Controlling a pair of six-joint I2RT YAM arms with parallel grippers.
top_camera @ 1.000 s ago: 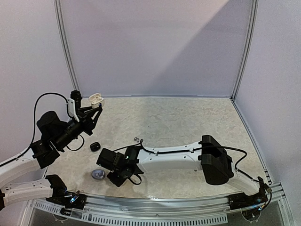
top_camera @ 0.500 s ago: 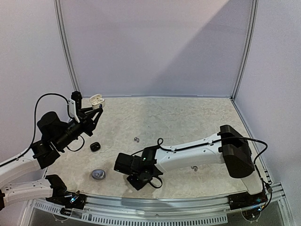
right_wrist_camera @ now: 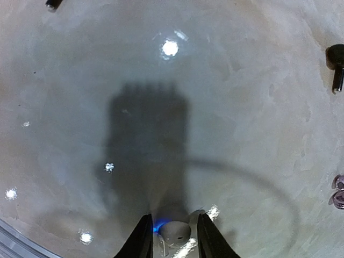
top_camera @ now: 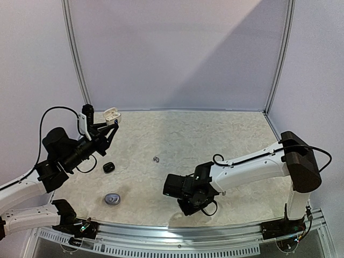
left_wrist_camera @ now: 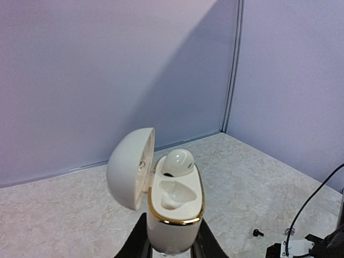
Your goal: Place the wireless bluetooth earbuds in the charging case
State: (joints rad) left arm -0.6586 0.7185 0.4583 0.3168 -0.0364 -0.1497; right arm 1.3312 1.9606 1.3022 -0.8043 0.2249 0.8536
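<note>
My left gripper [top_camera: 109, 119] is shut on an open white charging case [top_camera: 111, 113] and holds it up at the far left. In the left wrist view the case [left_wrist_camera: 174, 220] has a gold rim and its lid is swung left. One white earbud [left_wrist_camera: 178, 161] sits in the far socket; the near socket is empty. My right gripper [top_camera: 194, 203] hangs low over the front middle of the table. In the right wrist view its fingers [right_wrist_camera: 141, 239] are open around a white earbud [right_wrist_camera: 174, 232] on the table.
A black case [top_camera: 108, 167] and a grey case [top_camera: 112, 199] lie at the front left. Silvery buds [top_camera: 156, 159] lie mid-table. In the right wrist view a black bud [right_wrist_camera: 336, 62] and a silvery bud [right_wrist_camera: 338, 192] lie at the right edge.
My right arm has swung to the right, from beside the grey case to the front middle of the table. The left arm and the white case have stayed still.
</note>
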